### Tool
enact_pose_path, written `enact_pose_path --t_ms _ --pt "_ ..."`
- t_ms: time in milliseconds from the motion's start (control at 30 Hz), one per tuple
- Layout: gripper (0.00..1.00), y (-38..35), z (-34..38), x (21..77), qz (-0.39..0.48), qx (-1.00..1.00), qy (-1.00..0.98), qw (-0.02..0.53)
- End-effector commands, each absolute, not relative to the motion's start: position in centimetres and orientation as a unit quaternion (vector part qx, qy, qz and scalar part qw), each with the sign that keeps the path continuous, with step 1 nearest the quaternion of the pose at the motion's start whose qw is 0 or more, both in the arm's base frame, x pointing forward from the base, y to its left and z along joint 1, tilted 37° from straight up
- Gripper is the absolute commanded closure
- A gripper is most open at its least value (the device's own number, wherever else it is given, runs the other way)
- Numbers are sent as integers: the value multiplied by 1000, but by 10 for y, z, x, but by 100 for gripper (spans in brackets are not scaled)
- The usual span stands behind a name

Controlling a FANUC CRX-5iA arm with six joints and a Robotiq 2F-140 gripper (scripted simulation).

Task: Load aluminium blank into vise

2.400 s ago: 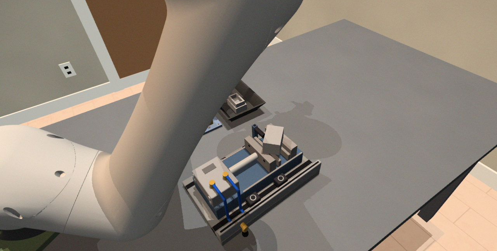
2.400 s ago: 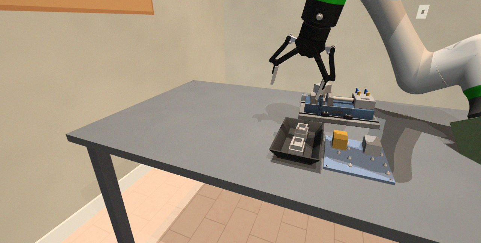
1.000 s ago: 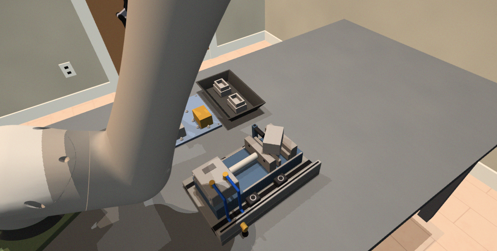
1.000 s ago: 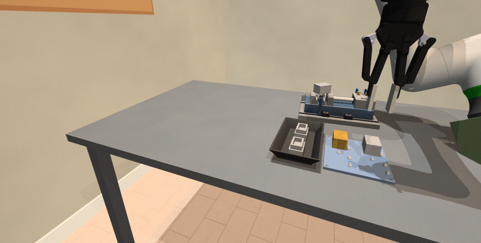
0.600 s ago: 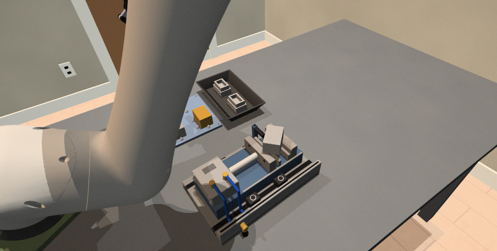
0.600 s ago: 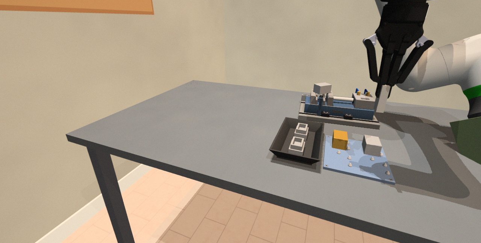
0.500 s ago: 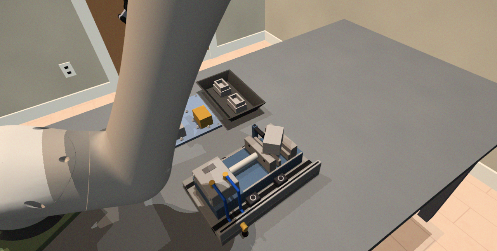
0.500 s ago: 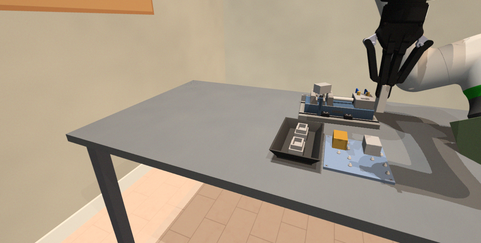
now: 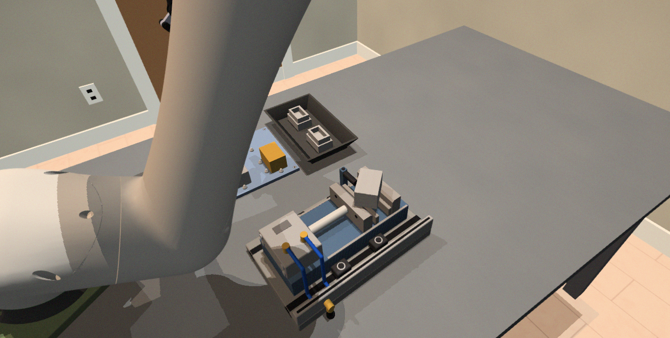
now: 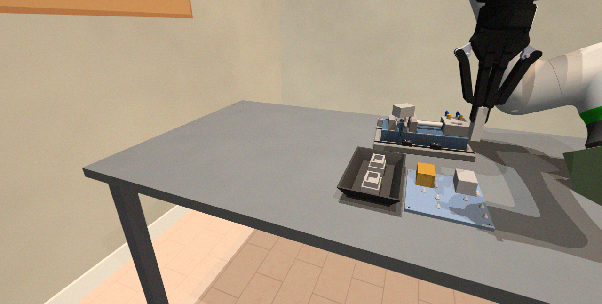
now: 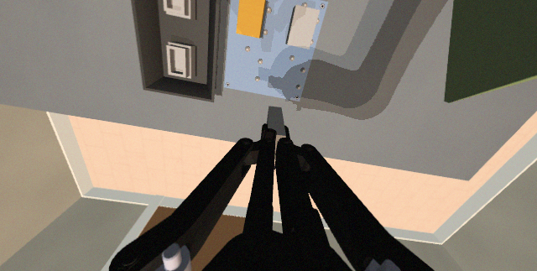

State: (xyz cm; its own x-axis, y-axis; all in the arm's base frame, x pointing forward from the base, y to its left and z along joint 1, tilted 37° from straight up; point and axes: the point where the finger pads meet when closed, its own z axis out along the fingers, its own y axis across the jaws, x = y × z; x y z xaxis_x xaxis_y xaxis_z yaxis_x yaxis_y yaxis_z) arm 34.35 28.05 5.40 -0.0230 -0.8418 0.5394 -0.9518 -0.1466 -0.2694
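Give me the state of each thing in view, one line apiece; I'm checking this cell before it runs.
Hand: shut, holding nothing, raised above the table.
Vise: open.
Aluminium blank on the vise: tilted across the tops of the jaws, not seated.
Aluminium blank on the infeed plate: flat.
Brass blank: flat on the plate.
Two finished parts: in the outfeed tray, pockets up.

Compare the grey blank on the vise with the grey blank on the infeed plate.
The blank on the vise sits tilted across the tops of the jaw blocks, not down in the opening; the blank on the infeed plate lies flat among the pins. Both are plain grey blocks of like shape.
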Motion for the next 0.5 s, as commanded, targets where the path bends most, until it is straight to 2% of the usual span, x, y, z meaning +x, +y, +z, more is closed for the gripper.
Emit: enact_pose_path --t_ms 0,467 --pt "100 280 53 344 305 693 -647 90" --pt "100 273 42 348 305 693 -647 90"
